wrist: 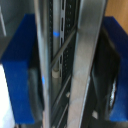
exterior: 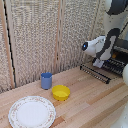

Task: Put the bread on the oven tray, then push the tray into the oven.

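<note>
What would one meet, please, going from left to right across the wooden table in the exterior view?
Patterned plate → blue cup → yellow bowl → oven pan → oven at the exterior view's right edge, partly hidden by the robot arm.

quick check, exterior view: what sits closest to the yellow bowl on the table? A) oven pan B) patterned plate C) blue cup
C: the blue cup stands just up and to the exterior view's left of the yellow bowl, nearer than the patterned plate or the oven pan at the far right.
</note>
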Available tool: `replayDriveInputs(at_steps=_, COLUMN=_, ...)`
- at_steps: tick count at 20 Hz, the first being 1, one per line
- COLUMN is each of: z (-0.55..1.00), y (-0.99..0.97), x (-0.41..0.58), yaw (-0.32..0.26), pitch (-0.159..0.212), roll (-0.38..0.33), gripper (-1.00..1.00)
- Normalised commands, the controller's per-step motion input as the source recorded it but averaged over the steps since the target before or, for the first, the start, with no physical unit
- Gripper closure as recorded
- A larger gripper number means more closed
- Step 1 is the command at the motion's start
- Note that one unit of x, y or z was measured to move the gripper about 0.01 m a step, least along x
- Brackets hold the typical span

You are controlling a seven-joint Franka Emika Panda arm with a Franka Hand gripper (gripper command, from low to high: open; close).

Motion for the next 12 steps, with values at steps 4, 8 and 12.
replayDriveInputs(at_steps=4, z=0.11, y=-0.18, x=-0.056, yaw=0.065, pitch=-0.005, roll=-0.305, gripper=-1.00)
replayDriveInputs(at_steps=8, z=0.11, y=-0.22, x=-0.094, yaw=0.085, pitch=-0.005, roll=-0.333, gripper=-1.00)
replayDriveInputs(at_steps=12, z=0.29, y=-0.04, x=0.049, yaw=0.020, pitch=0.020, roll=-0.154, gripper=-1.00)
